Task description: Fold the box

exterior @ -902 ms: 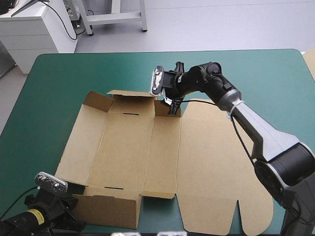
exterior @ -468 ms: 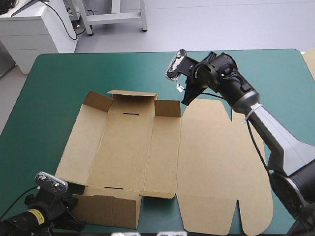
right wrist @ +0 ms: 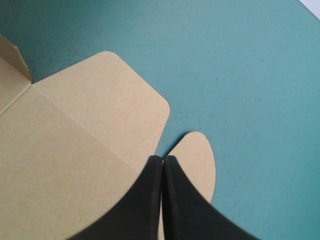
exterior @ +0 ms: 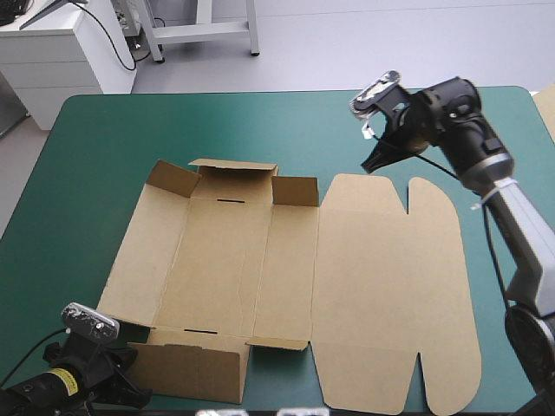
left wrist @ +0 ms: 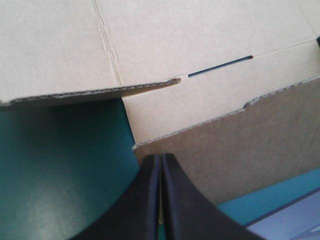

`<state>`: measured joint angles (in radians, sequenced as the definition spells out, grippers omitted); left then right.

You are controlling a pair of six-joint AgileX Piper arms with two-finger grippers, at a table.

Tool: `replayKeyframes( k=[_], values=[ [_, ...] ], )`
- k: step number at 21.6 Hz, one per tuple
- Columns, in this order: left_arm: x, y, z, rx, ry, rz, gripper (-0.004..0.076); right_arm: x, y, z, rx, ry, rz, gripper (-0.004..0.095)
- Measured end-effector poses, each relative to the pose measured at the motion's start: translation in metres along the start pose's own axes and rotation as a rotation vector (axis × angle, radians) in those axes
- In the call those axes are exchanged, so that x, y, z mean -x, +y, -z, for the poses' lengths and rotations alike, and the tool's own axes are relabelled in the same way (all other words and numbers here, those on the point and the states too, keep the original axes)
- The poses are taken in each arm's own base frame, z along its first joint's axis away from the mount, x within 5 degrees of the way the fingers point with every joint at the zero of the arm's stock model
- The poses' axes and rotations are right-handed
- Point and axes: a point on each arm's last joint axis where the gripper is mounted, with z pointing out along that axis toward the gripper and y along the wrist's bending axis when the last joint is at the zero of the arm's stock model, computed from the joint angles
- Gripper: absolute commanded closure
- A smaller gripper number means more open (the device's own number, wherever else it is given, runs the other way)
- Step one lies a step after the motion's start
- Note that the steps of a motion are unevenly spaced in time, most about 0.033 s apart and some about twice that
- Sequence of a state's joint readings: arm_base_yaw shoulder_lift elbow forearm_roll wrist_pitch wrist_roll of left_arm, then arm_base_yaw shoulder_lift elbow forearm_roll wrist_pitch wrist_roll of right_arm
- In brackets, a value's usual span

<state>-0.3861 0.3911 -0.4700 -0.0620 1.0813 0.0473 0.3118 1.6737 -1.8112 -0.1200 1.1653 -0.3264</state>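
The brown box (exterior: 286, 269) lies as a mostly flat cut sheet in the middle of the teal-green table. Its far wall flaps (exterior: 232, 180) and its near left wall (exterior: 186, 368) stand partly raised, and the lid (exterior: 399, 295) lies flat on the right. My right gripper (exterior: 372, 165) hovers shut over the table just beyond the lid's far rounded tabs (right wrist: 100, 100), holding nothing; its shut fingertips (right wrist: 162, 159) point at the notch between them. My left gripper (exterior: 130, 392) rests shut at the near left corner, its tip (left wrist: 160, 159) just short of the raised near wall (left wrist: 240, 145).
Bare teal-green cover (exterior: 113, 139) runs along the far side and left of the sheet. A pale board edge (exterior: 546, 108) shows at the table's far right edge. The near edge of the table is close to the sheet's front.
My right gripper let go of the far right corner flap, shut, and moved right and farther back over the lid's far edge. The flap stays upright. The left arm is unmoved.
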Motion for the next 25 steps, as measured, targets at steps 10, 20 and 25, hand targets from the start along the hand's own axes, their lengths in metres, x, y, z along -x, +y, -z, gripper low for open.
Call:
replayKeyframes(
  k=[10, 20, 25],
  values=[
    [0.000, 0.000, 0.000, 0.000, 0.000, 0.000, 0.0731, -0.101, 0.002, 0.058, 0.062, -0.035, -0.250, 0.0927],
    [0.007, -0.005, 0.018, -0.051, 0.004, 0.017, 0.0731, -0.190, 0.057, 0.069, 0.096, -0.066, -0.285, 0.0928],
    [0.025, -0.010, 0.059, -0.080, -0.085, 0.014, 0.0731, -0.203, 0.064, 0.067, 0.089, -0.084, -0.289, 0.0928]
  ],
)
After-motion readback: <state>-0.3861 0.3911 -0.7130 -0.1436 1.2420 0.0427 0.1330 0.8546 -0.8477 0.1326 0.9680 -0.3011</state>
